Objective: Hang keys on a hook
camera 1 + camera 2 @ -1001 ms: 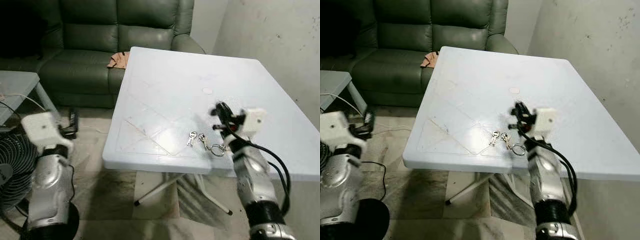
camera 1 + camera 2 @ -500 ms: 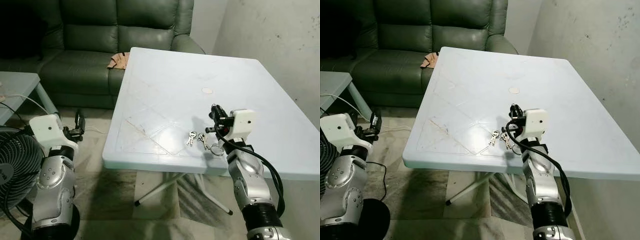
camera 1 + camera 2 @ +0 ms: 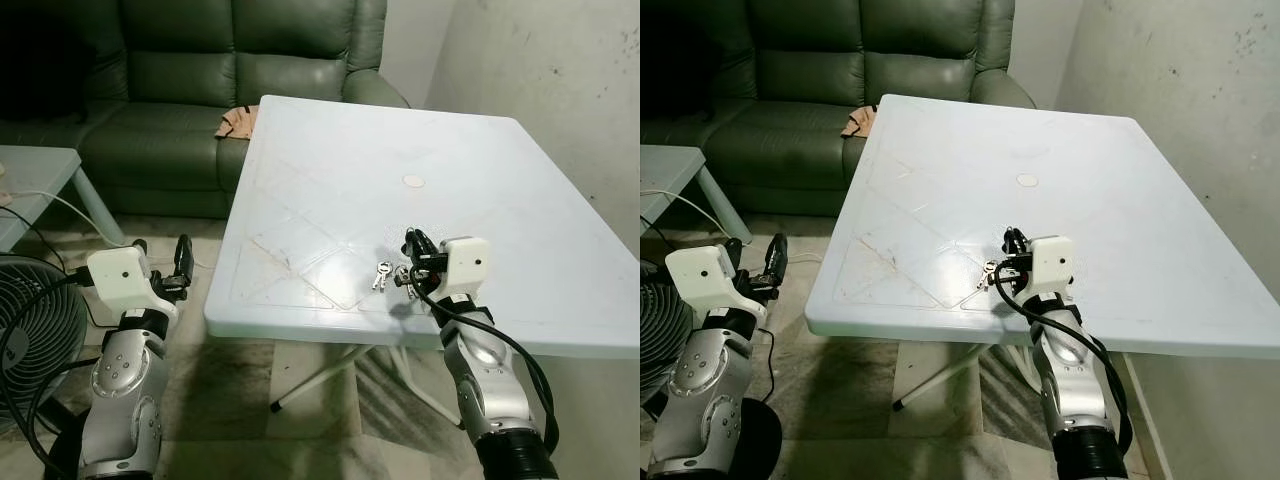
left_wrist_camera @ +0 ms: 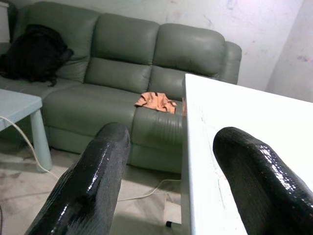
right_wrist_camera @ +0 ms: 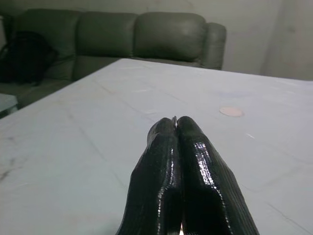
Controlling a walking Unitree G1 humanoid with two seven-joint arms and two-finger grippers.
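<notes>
Left eye view: the right end effector (image 3: 410, 262) sits low over the white table (image 3: 330, 190), its silver forearm rising from below the table's near edge and its white wrist block just behind the black fingers. The keys (image 3: 383, 275) lie on the table just to the left of the fingertips, very close to them; part of the bunch is hidden behind the fingers, and whether the fingers touch it cannot be told. In the right wrist view the two fingers (image 5: 195, 166) are pressed together along their whole length, with a thin, shiny sliver visible between their tips. A small round mark (image 5: 231, 111) lies on the table farther ahead of them, and the green sofa (image 5: 142, 36) stands beyond the table's far edge.

The left end effector (image 3: 183, 262) is held off the table's left side, above the floor, forearm raised and fingers pointing forward. In the left wrist view its fingers (image 4: 93, 181) stand wide apart; the table's edge runs between them. Ahead of it is the sofa, with an orange cloth (image 4: 155, 102) on the seat and a dark bag (image 4: 36, 54) at one end. A fan (image 3: 30, 330) stands to the left of this arm, partly cut off by the frame.

No writing or label can be read anywhere.
</notes>
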